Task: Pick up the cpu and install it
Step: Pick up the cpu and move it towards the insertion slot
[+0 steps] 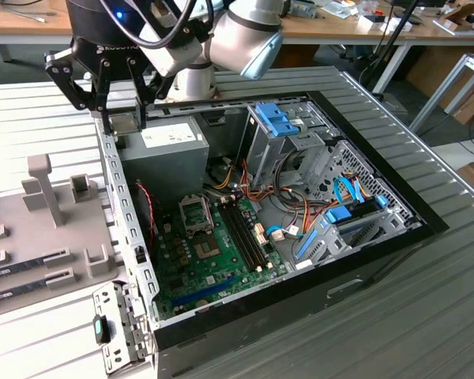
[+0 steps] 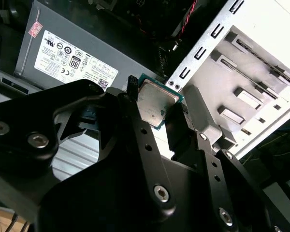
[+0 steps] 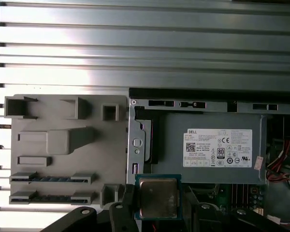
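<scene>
Second wrist view: the small flat square silvery-grey, green-rimmed cpu [image 2: 157, 102] is clamped between the jaws of the black gripper [image 2: 155, 110]; the square metal-framed socket [image 1: 196, 212] is seen well apart, toward the exterior view's right.

The silver-grey arm [image 1: 237, 35] wears a pale blue joint cap [image 1: 262, 57]; black cables [image 1: 167, 17] loop above the black tool [image 1: 122, 118], studded with silver screws [image 2: 160, 193].

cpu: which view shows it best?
First wrist view: the cpu faces the camera, metal top and green rim plain. Second wrist view shows it tilted, partly hidden by the claw; exterior view, a small grey patch.
</scene>
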You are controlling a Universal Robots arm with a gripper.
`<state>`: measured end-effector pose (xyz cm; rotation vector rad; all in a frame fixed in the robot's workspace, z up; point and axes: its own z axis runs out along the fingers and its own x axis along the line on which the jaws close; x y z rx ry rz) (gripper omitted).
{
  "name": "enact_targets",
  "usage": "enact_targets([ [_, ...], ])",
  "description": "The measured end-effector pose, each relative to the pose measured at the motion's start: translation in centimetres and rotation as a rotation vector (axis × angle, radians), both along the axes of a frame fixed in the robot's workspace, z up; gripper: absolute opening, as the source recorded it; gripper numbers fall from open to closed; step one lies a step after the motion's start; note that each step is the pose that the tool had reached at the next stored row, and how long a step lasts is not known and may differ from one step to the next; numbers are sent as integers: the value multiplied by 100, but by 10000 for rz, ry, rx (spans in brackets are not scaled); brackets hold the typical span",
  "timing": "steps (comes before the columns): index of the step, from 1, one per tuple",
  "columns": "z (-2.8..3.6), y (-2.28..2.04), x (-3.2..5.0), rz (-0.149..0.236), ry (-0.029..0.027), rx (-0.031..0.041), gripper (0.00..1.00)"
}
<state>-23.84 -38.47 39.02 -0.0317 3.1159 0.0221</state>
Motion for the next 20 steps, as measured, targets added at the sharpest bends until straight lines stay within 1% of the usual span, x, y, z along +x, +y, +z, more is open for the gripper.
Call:
enact_targets([
  [7, -2, 0, 81, 0, 0, 0, 47],
  [10, -4, 0, 145, 0, 0, 0, 47],
  [14, -5, 0, 188, 0, 0, 0, 47],
  [16, -6, 0, 232, 0, 0, 0, 47],
  [20, -7, 0, 277, 0, 0, 1, 47],
])
